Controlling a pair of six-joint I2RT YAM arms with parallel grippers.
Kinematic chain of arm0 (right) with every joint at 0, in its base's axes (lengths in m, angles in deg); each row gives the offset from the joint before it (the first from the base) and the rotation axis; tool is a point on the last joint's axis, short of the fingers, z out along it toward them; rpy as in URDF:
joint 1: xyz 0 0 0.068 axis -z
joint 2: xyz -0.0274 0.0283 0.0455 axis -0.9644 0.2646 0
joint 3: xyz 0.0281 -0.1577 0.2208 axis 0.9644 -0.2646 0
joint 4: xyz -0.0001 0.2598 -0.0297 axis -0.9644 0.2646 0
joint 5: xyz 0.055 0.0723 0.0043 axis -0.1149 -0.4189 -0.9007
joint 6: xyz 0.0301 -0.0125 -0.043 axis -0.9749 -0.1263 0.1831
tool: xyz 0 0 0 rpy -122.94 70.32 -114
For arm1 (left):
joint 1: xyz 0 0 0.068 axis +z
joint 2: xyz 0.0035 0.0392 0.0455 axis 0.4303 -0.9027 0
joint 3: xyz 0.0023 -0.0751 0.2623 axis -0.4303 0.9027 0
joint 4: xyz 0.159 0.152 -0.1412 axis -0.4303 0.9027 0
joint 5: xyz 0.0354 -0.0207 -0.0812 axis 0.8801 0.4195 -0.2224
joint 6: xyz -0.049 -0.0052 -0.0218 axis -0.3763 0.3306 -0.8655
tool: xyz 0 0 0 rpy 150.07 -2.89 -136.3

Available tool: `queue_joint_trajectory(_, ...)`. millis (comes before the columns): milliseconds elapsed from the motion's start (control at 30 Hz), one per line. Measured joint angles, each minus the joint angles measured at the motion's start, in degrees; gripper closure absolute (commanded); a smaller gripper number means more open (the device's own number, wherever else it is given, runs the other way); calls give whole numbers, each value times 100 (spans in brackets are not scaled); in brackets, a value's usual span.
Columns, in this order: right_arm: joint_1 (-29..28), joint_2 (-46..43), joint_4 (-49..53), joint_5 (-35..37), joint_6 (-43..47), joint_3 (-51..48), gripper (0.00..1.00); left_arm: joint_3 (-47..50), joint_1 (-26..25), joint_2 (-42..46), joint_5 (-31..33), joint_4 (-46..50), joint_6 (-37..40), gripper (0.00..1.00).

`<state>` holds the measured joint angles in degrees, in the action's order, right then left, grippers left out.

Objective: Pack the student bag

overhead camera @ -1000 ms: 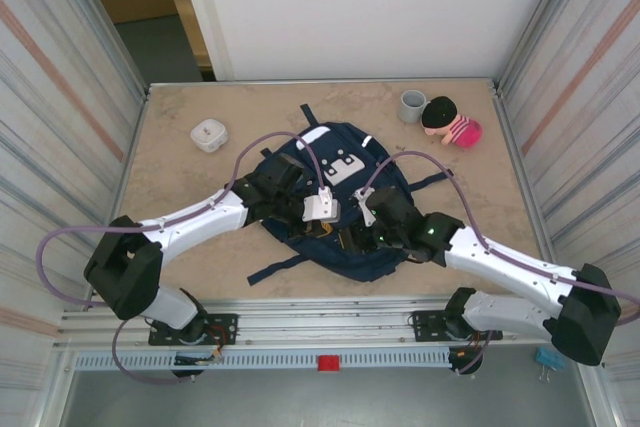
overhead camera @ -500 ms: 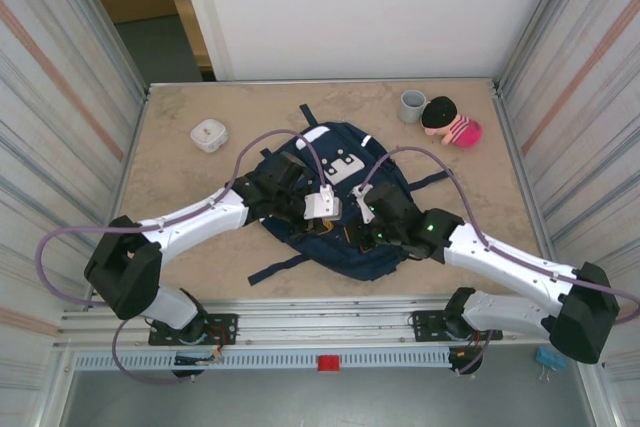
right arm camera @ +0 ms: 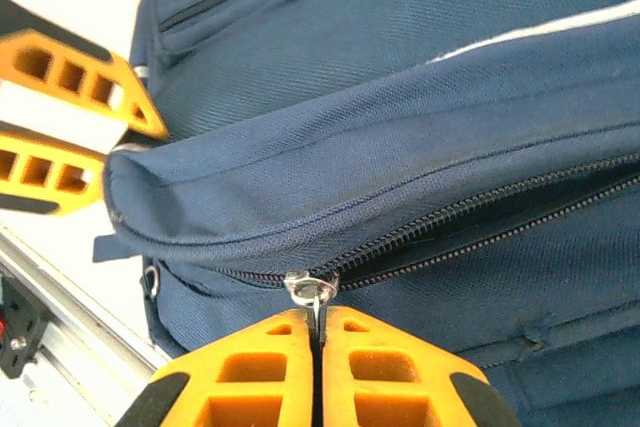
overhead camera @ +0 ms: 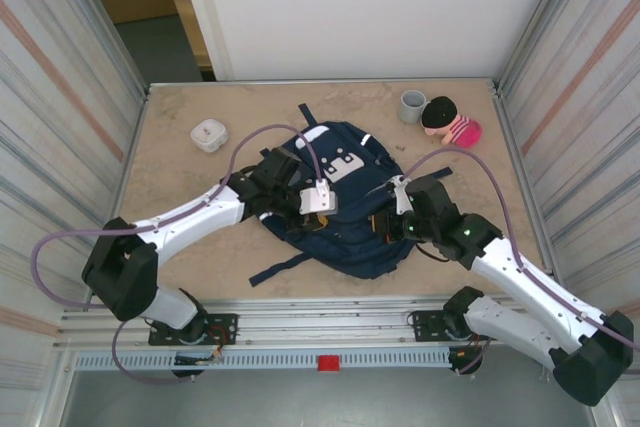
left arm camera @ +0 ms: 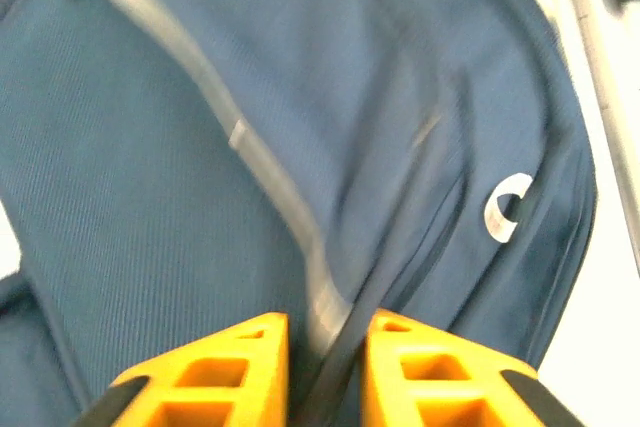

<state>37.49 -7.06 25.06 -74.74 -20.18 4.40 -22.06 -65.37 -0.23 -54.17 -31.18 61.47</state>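
pulling the zipper pull (right arm camera: 312, 290) steadily along its teeth suits this step; the right gripper (right arm camera: 318, 332) is clenched on it. the left gripper (left arm camera: 325, 347) straddles a fabric fold (a pinch cannot be told). the student bag (overhead camera: 345, 247) lies in the middle of the table (overhead camera: 180, 177), long axis diagonal, top toward the far left.

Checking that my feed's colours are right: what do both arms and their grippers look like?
The left arm and right arm have white links and black joint housings, with a purple cable looping along each. The left gripper and right gripper have orange fingers with rectangular cut-outs.
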Motion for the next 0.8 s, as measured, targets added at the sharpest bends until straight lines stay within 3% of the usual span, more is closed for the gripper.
queue_joint_trajectory(133,-291,33,-7,15,-256,-72,100,297,297,295,562,87,-907,34)
queue_joint_trajectory(267,-748,212,-166,111,-525,-72,100,632,315,935,1117,-87,-2492,25)
queue_joint_trajectory(433,-1368,817,-575,328,-944,7,100,1303,684,1703,1537,-573,-4712,23)
queue_joint_trajectory(533,-1799,1456,-719,492,-1182,350,100,1659,1084,1639,1591,-780,-5523,22)
queue_joint_trajectory(667,-2264,2376,-925,686,-1379,1102,100,1862,1644,1169,1283,-1121,-6293,21)
queue_joint_trajectory(800,-2437,3174,-1239,680,-1534,1722,100,1829,1775,557,1147,-1530,-6585,19)
